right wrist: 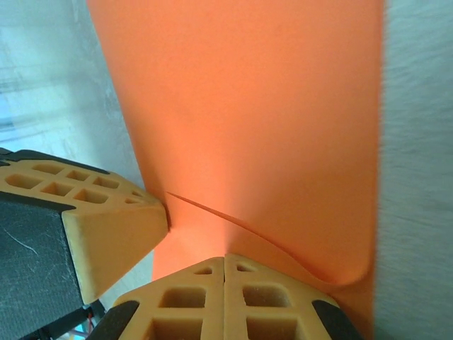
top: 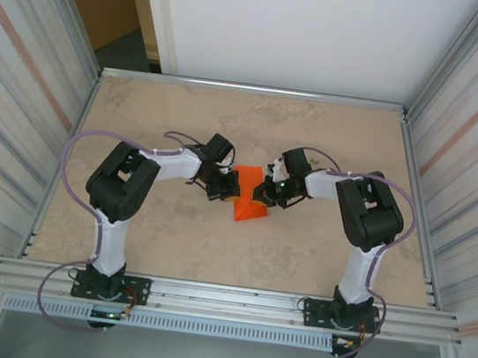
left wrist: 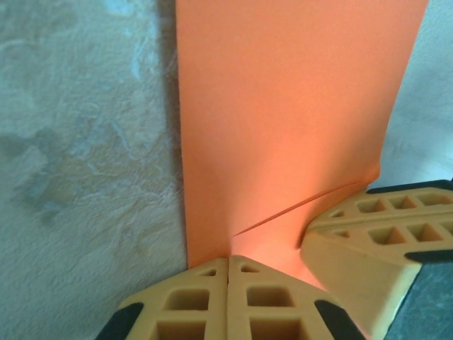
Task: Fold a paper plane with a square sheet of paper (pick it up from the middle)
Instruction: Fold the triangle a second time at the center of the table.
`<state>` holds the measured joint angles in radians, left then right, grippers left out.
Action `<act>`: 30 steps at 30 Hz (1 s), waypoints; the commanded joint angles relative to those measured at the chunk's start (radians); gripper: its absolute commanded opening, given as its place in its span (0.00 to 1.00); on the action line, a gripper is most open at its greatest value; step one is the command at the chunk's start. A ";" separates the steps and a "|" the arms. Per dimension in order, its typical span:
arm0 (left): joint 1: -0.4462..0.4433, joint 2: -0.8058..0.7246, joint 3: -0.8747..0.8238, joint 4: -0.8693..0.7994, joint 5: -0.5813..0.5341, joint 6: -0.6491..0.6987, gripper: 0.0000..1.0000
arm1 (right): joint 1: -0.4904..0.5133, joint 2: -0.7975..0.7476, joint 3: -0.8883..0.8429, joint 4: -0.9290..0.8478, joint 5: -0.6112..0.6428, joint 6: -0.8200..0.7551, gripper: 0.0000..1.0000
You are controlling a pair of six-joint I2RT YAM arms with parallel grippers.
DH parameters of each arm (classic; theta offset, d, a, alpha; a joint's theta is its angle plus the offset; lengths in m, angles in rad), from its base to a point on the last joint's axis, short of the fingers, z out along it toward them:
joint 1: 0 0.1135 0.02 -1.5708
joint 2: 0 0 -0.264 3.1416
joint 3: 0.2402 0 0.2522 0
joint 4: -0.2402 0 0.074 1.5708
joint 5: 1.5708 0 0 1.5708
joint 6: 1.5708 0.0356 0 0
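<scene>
The thin bright orange paper sheet [top: 249, 205] sits between the arms, left fingers [left wrist: 190, 313] and right fingers [right wrist: 265, 315] each clamped on it from opposite sides

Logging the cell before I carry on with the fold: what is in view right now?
paper: 1, orange, partly folded with a crease, mid-table, between the two pairs of fingers
table: 1, beige, mottled, under everything
side walls: 2, grey, ribbed, left and right of the table
back panel: 1, white, behind the table
rail: 1, silver, near edge, carrying both arm bases
left arm: 1, black and white, bent in toward the paper
right arm: 1, black and white, bent in toward the paper
left fingers: 1 pair, yellow, shut on the paper
right fingers: 1 pair, yellow, shut on the paper
</scene>
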<state>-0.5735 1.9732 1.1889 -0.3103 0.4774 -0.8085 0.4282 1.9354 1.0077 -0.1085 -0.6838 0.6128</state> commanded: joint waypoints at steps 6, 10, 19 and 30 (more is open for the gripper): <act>-0.003 0.064 -0.043 -0.113 -0.103 0.021 0.00 | -0.110 -0.103 -0.064 -0.012 0.185 0.029 0.06; -0.003 0.064 -0.025 -0.109 -0.096 0.038 0.00 | -0.098 -0.170 -0.053 -0.029 0.197 0.002 0.06; -0.002 0.064 -0.006 -0.096 -0.071 0.052 0.00 | 0.054 -0.082 0.061 -0.078 0.129 -0.027 0.05; -0.002 0.053 -0.006 -0.090 -0.063 0.050 0.00 | 0.066 0.017 0.080 -0.074 0.087 -0.025 0.04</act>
<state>-0.5735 1.9762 1.2007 -0.3180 0.4778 -0.7815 0.5030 1.9339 1.0843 -0.1627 -0.5766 0.6117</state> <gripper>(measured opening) 0.048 0.049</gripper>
